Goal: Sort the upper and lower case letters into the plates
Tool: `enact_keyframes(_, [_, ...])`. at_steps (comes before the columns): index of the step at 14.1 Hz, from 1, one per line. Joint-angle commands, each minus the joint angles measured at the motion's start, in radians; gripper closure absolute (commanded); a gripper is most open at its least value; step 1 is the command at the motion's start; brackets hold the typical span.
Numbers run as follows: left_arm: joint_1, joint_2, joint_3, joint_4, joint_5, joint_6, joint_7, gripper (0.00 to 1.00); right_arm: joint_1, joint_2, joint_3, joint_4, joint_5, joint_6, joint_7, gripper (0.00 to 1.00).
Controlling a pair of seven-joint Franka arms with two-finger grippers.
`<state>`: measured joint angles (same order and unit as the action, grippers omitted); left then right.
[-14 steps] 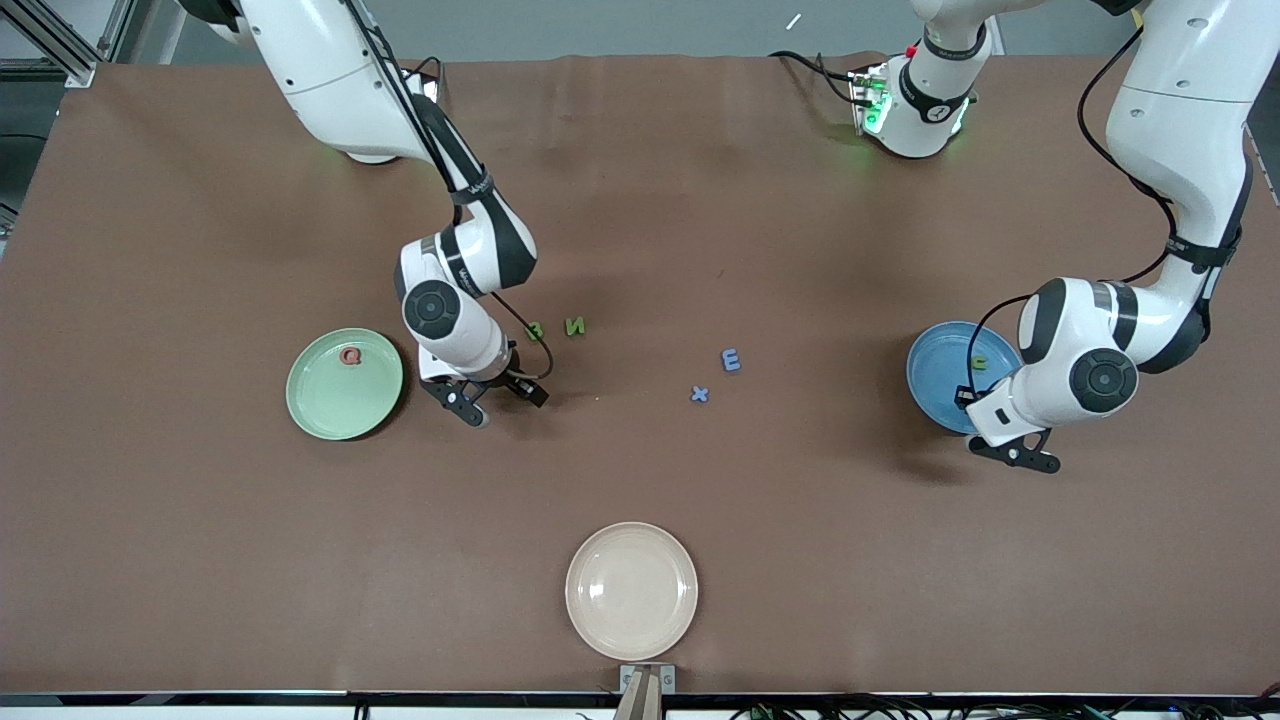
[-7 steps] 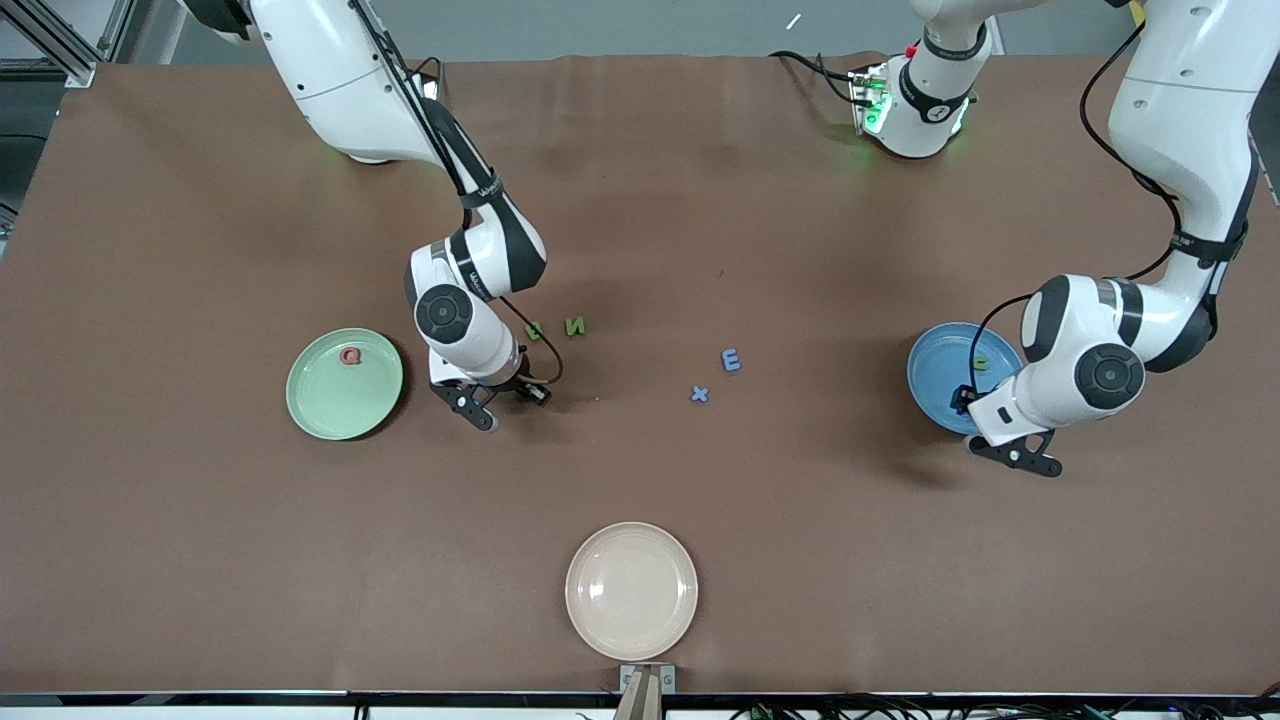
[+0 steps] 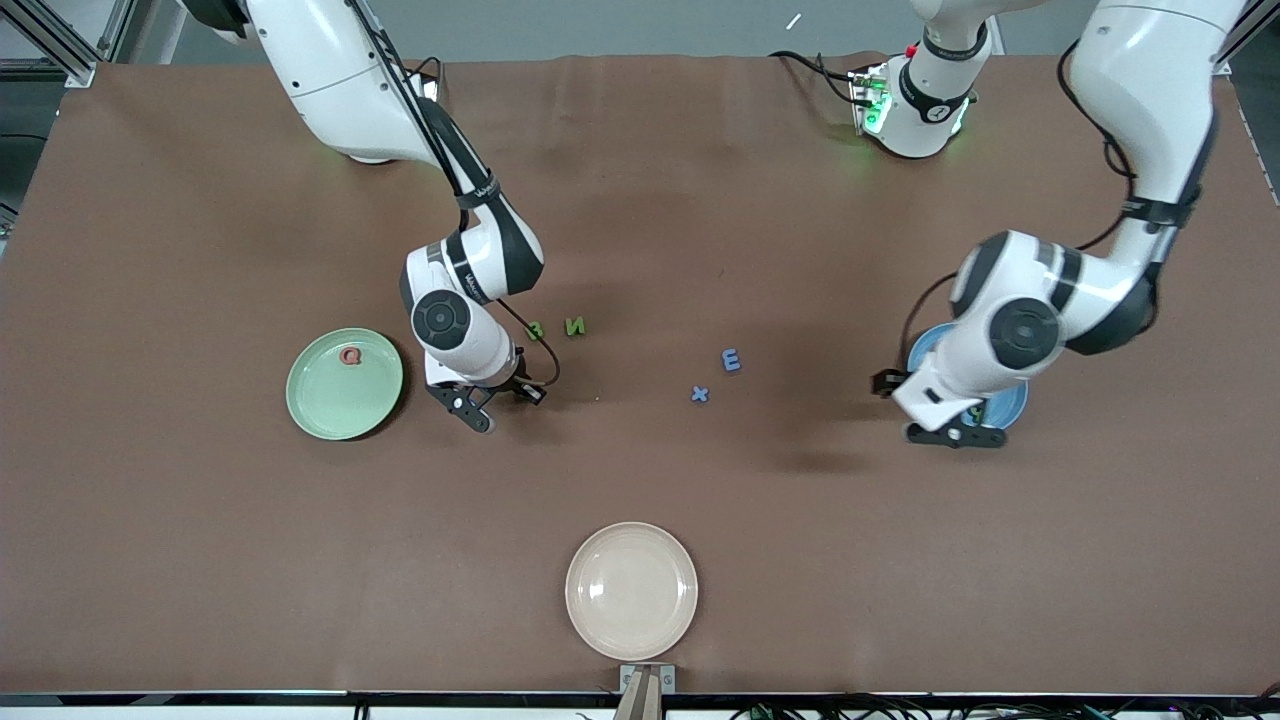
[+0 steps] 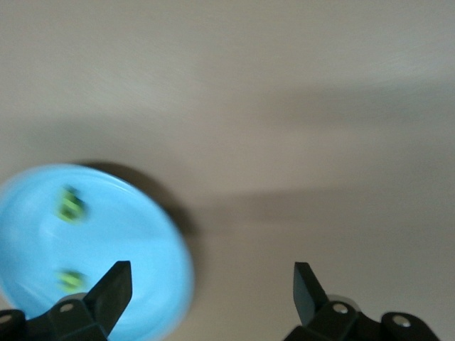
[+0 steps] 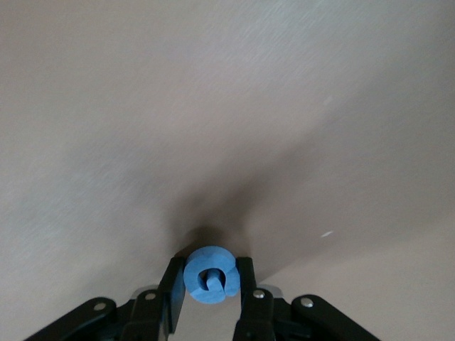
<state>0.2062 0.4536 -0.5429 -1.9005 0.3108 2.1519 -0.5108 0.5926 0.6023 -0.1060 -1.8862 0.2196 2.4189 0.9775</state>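
My right gripper (image 5: 207, 295): closed on a blue letter G (image 5: 209, 275) — the fingers (image 5: 173, 284) press it from both sides, low over the bare desk (image 3: 200, 560) just beside the mint green plate (image 3: 320, 410), on that plate's side toward the left arm's end.
My left gripper (image 4: 210, 295): jaws spread wide with nothing between them, hanging over the edge of the blue plate (image 4: 128, 220) that faces the middle of the desk.
Blue plate: toward the left arm's end of the desk; two small green letters (image 4: 70, 206) lie in it — too blurred to read.
Mint green plate: toward the right arm's end; a pink-red Q (image 3: 350, 355) lies in it, near the rim farther from the front camera.
Green pair: a green N (image 3: 575, 326) and another green letter (image 3: 536, 330) just beside it, on the desk close to my right wrist, farther from the front camera than my right gripper.
Blue pair: a blue E (image 3: 731, 359) and a blue x (image 3: 699, 394) near mid-desk, the x nearer the front camera.
Cream plate (image 3: 631, 590): at the desk's edge nearest the front camera, well apart from the rest.
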Motion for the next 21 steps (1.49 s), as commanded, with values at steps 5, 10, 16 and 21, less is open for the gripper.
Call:
enact_keyframes(5, [-0.209,0.108,-0.032,0.038,0.016,0.081,-0.618,0.00,-0.219,-0.192,-0.015,-0.066,-0.037,-0.250,-0.383,0.98])
enact_keyframes(10, [-0.263,0.163,-0.029,0.011,0.049,0.213,-0.753,0.00,-0.344,-0.237,-0.015,-0.166,-0.060,-0.228,-0.577,0.98])
enact_keyframes(16, [-0.306,0.231,-0.029,0.005,0.169,0.250,-0.845,0.06,-0.362,-0.234,-0.014,-0.292,-0.060,-0.088,-0.612,0.98])
enact_keyframes(21, [-0.317,0.247,-0.029,0.003,0.171,0.252,-0.845,0.36,-0.398,-0.225,-0.014,-0.312,-0.060,-0.066,-0.648,0.97])
